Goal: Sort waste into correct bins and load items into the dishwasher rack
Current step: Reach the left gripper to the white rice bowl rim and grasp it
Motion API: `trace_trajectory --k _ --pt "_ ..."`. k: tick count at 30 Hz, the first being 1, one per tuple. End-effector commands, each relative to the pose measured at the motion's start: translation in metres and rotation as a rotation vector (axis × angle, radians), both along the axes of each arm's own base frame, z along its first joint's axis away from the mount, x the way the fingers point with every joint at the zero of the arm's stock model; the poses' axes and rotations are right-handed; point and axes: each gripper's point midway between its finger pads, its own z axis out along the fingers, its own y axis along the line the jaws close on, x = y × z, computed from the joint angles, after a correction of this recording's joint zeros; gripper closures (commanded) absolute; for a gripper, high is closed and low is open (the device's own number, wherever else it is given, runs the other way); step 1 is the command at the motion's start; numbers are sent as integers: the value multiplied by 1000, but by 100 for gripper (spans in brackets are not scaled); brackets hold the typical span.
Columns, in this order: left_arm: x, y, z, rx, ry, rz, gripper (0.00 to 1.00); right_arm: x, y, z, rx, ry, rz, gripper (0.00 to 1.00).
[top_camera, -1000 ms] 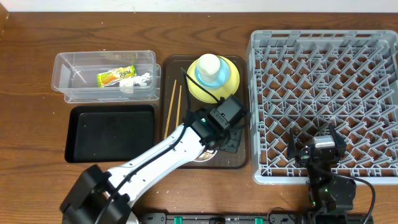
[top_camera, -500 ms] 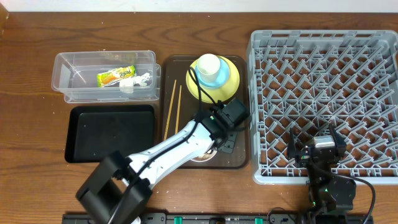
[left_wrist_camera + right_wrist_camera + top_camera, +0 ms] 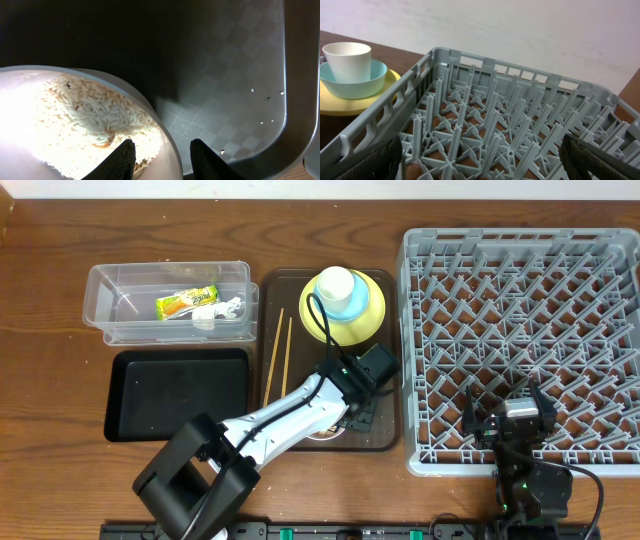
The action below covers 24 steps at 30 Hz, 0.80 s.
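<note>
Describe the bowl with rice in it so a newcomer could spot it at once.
Start at the grey dishwasher rack; the brown serving tray lies just left of it. At the tray's near end, under the left gripper, sits the white bowl, the only dish holding rice.

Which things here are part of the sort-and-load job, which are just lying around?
Job: snack wrapper, napkin, rice, clear tub, black tray, yellow plate, blue bowl, white cup, white bowl, chopsticks, dishwasher rack.
Bystanders: brown serving tray, table.

Left arm [image 3: 285, 418]: white links, black joints, black cable, green LED. Right arm [image 3: 522, 465] black, with a silver part at the gripper. Left gripper [image 3: 162, 152] black.
</note>
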Motion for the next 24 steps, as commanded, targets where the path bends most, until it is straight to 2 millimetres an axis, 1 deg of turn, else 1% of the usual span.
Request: trace_trajectory --k 1,4,5,6,10,15,16,17,20,24 --pt "-2 8 -5 30 3 15 61 0 0 -1 4 2 3 1" --pt "-1 6 -5 24 -5 15 61 0 0 -1 4 2 3 1" --pt "1 5 -4 18 -9 15 64 0 0 -1 4 2 2 1" --pt "2 3 -4 12 -15 15 70 0 0 -1 4 2 3 1" --pt "3 2 -4 10 -21 15 81 0 0 -1 4 2 3 1" --pt "4 4 -4 20 -26 16 81 0 0 -1 4 2 2 1" --pt "4 4 -4 20 -26 16 88 0 0 -1 4 2 3 1" --pt "4 4 -4 20 -26 16 93 0 0 -1 4 2 3 1" --pt "4 4 -4 20 -27 16 94 0 0 -1 4 2 3 1" --pt "5 4 -2 21 -34 -27 94 0 0 -1 4 2 3 1"
